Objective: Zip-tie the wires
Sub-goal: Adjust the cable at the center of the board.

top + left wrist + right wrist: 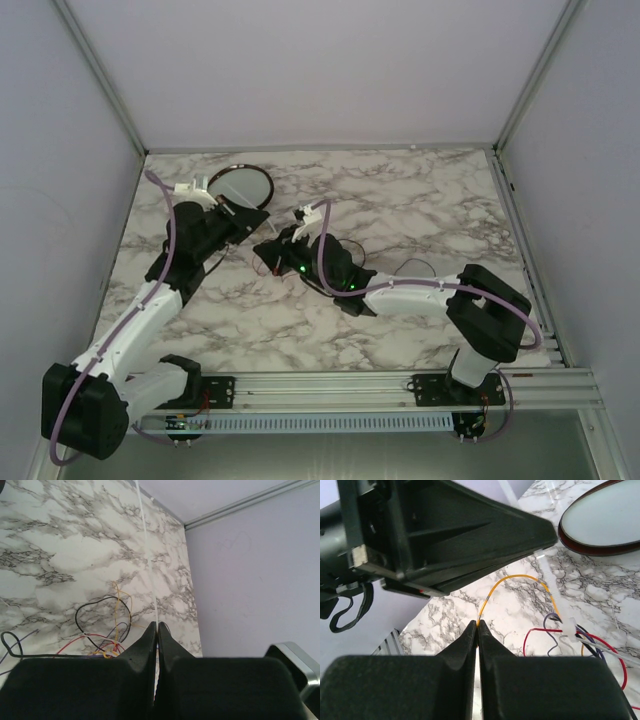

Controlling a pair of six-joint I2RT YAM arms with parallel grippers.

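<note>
The wires (102,636) are a loose bunch of thin red, black, yellow and purple strands held up above the marble table (420,200). A white zip tie (554,599) wraps around them, its head at the bundle. My left gripper (156,626) is shut on the zip tie's thin white tail (149,555), which runs away from the fingertips. My right gripper (477,625) is shut on a yellow wire (515,577) that arcs over to the bundle. In the top view the left gripper (262,216) and the right gripper (272,248) are close together at the table's middle left, and a black wire loop (408,266) trails to the right.
A round dark-rimmed dish (240,185) sits at the back left, just behind the left gripper; it also shows in the right wrist view (605,520). The left gripper's black body (445,530) hangs close above the right gripper. Walls enclose the table on three sides.
</note>
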